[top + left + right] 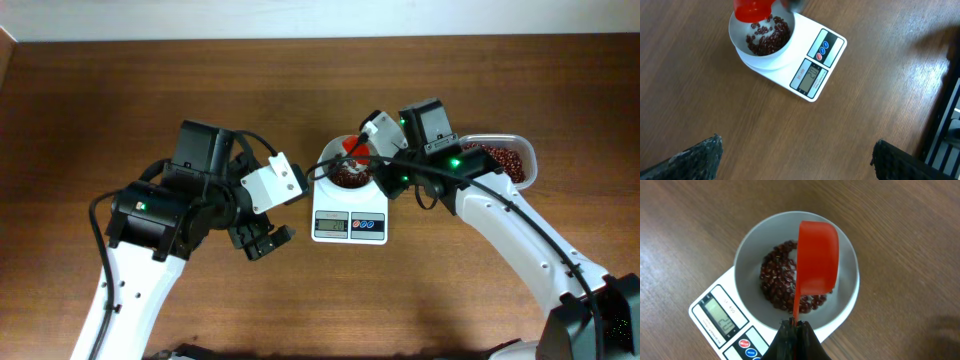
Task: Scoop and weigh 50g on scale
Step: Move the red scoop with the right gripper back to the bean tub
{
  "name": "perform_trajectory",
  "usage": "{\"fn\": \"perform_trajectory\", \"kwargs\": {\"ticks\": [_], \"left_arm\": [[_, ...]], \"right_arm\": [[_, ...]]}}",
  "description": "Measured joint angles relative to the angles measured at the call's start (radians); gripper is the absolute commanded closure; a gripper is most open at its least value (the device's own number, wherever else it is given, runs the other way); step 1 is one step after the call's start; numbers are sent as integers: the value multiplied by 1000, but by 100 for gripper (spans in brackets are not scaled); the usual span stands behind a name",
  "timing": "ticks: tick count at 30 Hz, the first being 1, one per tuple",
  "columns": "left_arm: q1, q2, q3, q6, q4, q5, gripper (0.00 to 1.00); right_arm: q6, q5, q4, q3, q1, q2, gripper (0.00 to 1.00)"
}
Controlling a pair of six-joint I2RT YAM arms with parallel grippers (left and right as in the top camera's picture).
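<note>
A small white scale (348, 215) sits near the middle of a brown wooden tabletop (150, 90). Its flat body has a grey display (809, 76) with dark digits (too small for me to read with certainty) and three round buttons (823, 47) beside it. A round white bowl (747, 245) stands on the far part of the scale.

Inside the bowl lies a loose heap of small, glossy, dark red-brown beans (777, 277). They cover part of the floor, and white shows around them.

My right tool (795, 329) is clamped shut on the thin handle of an orange-red plastic scoop (817, 260). The scoop hangs over the right half of the bowl, tipped on its side so that its rounded outside faces my wrist camera.

To the right of the scale, behind my right arm, is a clear rectangular tub (524, 150) holding more of the same beans.

My left tool (268, 240) hovers above bare tabletop just left of the scale, its jaws spread wide and gripping nothing. Its dark fingers (695, 157) frame the near corners of that wrist view, and the scale sits farther off.
</note>
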Motion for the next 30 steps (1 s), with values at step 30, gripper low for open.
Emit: {"fn": "perform_trajectory", "kwargs": {"ticks": [30], "left_arm": [[0,0,0,0,0,0,1]], "right_arm": [[234,271,-314,2,-352,-192,96]]}}
